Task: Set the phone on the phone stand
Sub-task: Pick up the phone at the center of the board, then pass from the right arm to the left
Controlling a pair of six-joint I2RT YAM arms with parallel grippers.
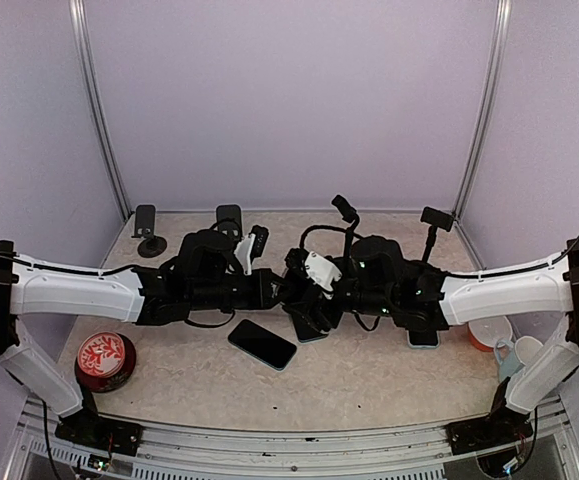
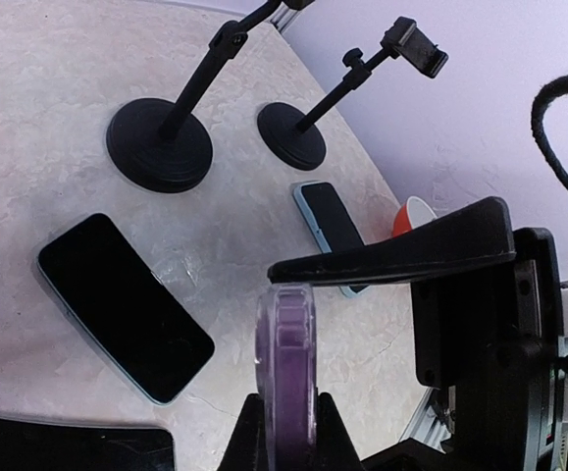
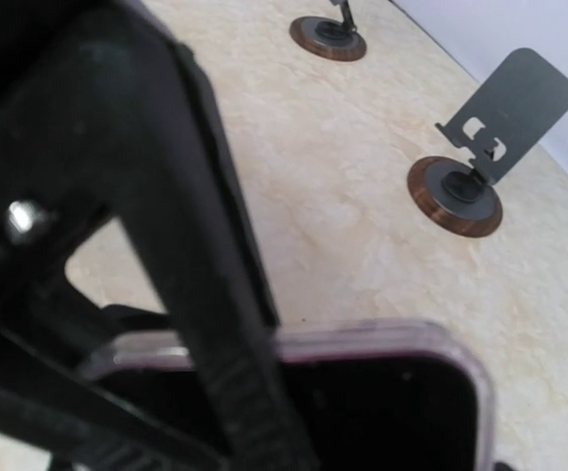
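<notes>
A phone (image 2: pixel 288 334) in a clear purple case hangs edge-on above the table, and my left gripper (image 2: pixel 288 407) is shut on its two faces. In the right wrist view the same phone (image 3: pixel 382 402) shows its dark screen, with a black left finger (image 3: pixel 195 294) crossing it. My right gripper (image 1: pixel 309 302) meets the left gripper (image 1: pixel 280 290) at mid-table. One right finger (image 2: pixel 391 255) lies against the phone's upper edge, jaws wide across the phone. A flat-plate phone stand (image 3: pixel 504 113) on a round brown base stands at the back left (image 1: pixel 229 215).
A second plate stand (image 1: pixel 147 228) is at the far left. Two pole stands with clamps (image 2: pixel 161 147) (image 2: pixel 291 135) stand at the back right. Spare phones lie flat: a black one (image 2: pixel 127 304), a light-blue one (image 2: pixel 333 231), another (image 2: pixel 68 446). A red tin (image 1: pixel 105 360) and cups (image 1: pixel 489 333) sit near the front corners.
</notes>
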